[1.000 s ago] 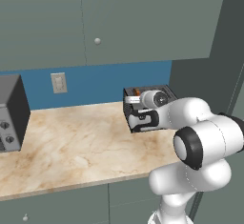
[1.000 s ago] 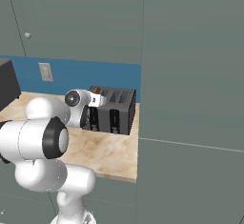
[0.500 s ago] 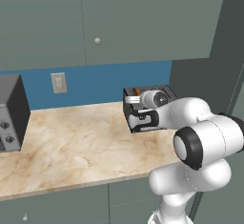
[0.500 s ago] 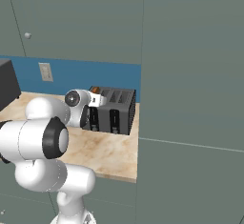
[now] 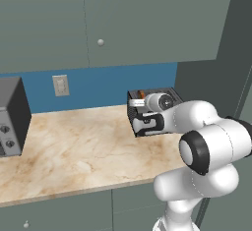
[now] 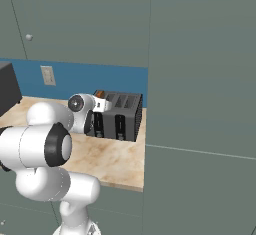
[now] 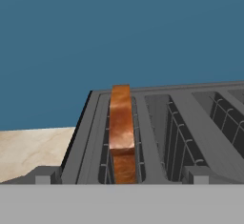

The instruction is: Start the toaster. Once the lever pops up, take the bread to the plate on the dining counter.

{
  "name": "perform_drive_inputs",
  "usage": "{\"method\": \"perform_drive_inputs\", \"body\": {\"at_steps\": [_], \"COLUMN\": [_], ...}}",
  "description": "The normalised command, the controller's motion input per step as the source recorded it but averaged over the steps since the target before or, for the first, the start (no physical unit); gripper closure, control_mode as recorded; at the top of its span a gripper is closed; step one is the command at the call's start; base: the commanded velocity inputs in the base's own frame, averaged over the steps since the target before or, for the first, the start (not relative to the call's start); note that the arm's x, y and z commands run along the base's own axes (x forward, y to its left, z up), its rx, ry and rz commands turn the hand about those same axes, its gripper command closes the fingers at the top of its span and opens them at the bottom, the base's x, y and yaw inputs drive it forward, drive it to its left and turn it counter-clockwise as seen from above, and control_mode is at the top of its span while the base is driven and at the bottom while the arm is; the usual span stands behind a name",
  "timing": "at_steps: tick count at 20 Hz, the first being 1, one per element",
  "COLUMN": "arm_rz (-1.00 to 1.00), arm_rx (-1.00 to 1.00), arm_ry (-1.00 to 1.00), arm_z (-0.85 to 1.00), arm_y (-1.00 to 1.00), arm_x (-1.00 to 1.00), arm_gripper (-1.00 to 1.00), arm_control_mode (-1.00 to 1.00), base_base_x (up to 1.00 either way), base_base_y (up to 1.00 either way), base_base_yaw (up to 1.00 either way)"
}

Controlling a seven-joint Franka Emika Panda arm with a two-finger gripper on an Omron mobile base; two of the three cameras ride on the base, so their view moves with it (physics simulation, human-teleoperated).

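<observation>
1. One slice of bread [image 7: 121, 132] stands on edge in the leftmost slot of the toaster [image 7: 157, 137], as the hand view shows it. Its orange-brown crust faces the camera and its top rises a little above the slot rim.
2. The bread is narrow and upright in that view, with a lighter band across its middle. In the left base view only a small orange tip [image 5: 141, 94] shows at the toaster's top, and in the right base view a similar tip [image 6: 99, 94] shows.
3. The toaster [image 5: 142, 111] is dark grey and boxy, with several parallel top slots lined by wire guides. It sits at the right end of the marbled counter [image 5: 74, 146], against the blue wall [image 5: 93, 85].
4. Two vertical lever slots mark the toaster's front [image 6: 120, 126] in the right base view. Lever position cannot be told.
5. The white arm reaches forward from the base, its forearm level over the counter and its wrist just in front of the toaster's front face.
6. The gripper [image 7: 119, 180] is low and close to the toaster's near edge; two small grey finger tips [image 7: 44, 175] sit well apart, either side of the bread's slot. The jaws stand wide and hold nothing.
7. A larger grey oven box [image 5: 10, 117] with round knobs sits at the counter's far left, well apart from the toaster.
8. A pale wall outlet [image 5: 60, 85] is on the blue wall between the two.
</observation>
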Motion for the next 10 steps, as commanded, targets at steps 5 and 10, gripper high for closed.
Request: {"method": "perform_drive_inputs", "body": {"at_steps": [5,10], "arm_rz": [0.00,0.00], "arm_rx": [0.00,0.00], "arm_ry": [0.00,0.00], "arm_z": [0.00,0.00], "arm_y": [0.00,0.00], "arm_x": [0.00,0.00], "arm_gripper": [-1.00,-1.00], "arm_control_mode": [-1.00,-1.00], "base_base_x": [0.00,0.00], "base_base_y": [0.00,0.00], "base_base_yaw": [0.00,0.00]}}
